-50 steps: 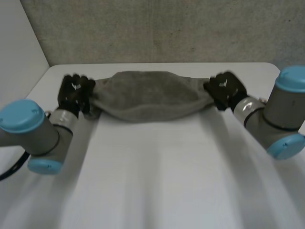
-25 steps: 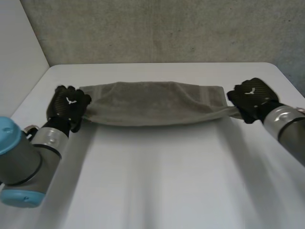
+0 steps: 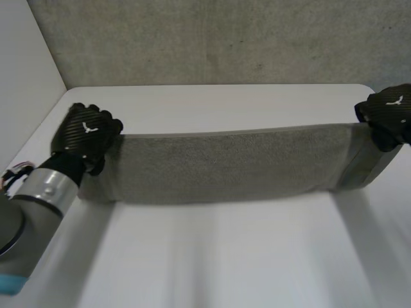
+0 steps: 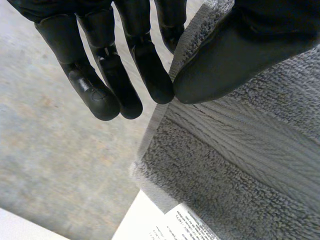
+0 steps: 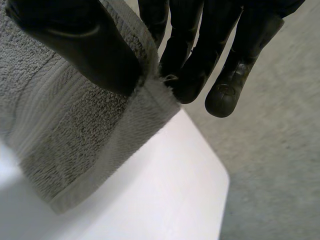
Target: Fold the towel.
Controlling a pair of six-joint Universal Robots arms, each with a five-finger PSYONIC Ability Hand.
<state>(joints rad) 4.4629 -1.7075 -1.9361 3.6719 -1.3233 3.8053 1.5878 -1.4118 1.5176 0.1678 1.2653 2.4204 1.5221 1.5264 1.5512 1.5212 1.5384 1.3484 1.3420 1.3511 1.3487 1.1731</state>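
While pinching top corners of the towel (image 3: 231,167) thumb against fingers (image 4: 150,75) with left hand (image 3: 87,131) and right hand (image 3: 388,115), expect soft, light, floppy cloth; grip hemmed corners.

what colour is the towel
A grey terry towel, flat woven band near its end; clearest in left wrist view.

Left hand (image 3: 87,131), right hand (image 3: 387,115): seemingly pinched shut
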